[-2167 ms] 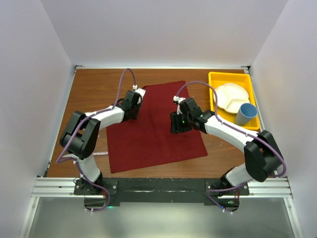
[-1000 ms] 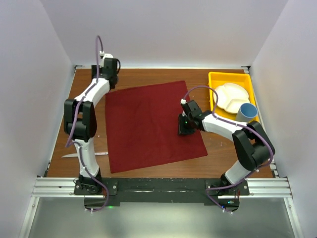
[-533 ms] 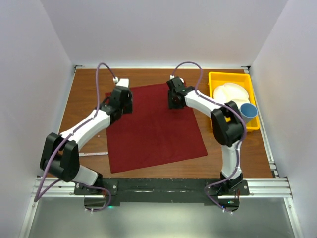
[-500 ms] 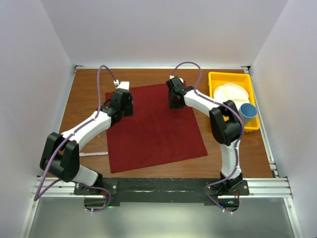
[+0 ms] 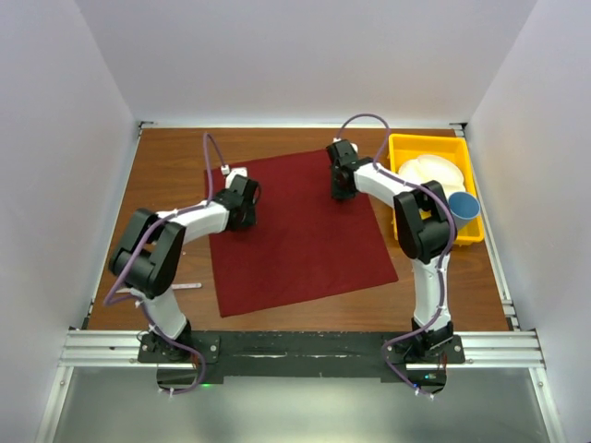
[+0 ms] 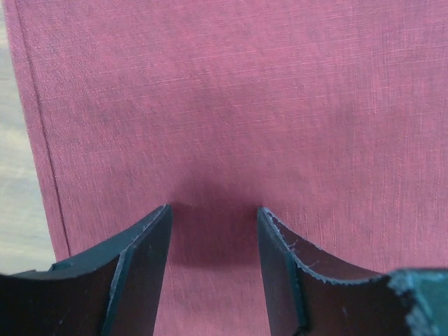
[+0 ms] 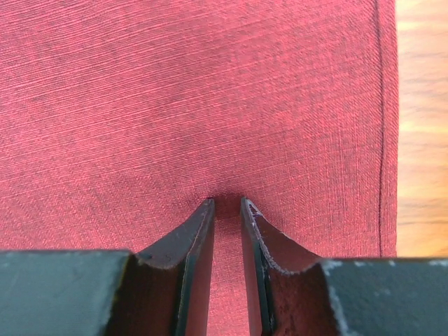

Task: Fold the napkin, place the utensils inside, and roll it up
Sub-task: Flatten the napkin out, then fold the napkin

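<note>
**Two grippers are resting on the upper part of the flat maroon napkin (image 5: 300, 231).**
The napkin is lying spread out in the middle of the table (image 5: 166, 175). It is looking thin, light and limp, so I think a pinch at a hemmed edge or corner is the best hold. The left gripper (image 6: 212, 210) is standing open, tips on the cloth near the left hem. The right gripper (image 7: 226, 203) is almost closed near the upper right corner; I cannot tell if it is pinching cloth. A silvery utensil (image 5: 187, 287) is lying just left of the napkin.
</note>
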`<state>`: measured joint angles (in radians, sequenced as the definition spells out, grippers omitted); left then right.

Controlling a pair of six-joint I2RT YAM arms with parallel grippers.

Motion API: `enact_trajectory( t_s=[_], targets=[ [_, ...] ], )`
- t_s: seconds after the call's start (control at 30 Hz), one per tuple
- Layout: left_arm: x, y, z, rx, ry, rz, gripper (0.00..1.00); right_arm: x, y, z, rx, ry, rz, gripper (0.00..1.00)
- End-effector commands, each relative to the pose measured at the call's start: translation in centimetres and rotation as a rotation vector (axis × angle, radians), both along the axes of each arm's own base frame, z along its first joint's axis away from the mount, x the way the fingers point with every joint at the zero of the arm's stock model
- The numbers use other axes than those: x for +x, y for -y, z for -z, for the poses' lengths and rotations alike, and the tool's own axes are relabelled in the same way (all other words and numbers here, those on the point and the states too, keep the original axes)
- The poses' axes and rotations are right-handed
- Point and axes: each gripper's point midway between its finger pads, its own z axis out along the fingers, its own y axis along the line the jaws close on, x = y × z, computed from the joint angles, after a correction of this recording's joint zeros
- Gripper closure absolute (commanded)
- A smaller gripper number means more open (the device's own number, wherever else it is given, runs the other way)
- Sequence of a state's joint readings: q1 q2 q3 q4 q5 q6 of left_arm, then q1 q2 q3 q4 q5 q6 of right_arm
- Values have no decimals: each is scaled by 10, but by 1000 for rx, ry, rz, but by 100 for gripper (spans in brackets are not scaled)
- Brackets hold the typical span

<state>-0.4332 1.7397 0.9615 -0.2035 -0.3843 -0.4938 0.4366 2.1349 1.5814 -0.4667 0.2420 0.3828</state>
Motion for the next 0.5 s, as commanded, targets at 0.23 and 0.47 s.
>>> enact_trajectory(
  t_s=[0.23,0.47],
  targets=[
    [58,4,-57,83,116,-40,38,1,19,-19,-32,-14,-70,64],
    [-7,-41,-204,-102,393,-160,24,-102,-77,-87,-27,93,-397,30]
  ],
)
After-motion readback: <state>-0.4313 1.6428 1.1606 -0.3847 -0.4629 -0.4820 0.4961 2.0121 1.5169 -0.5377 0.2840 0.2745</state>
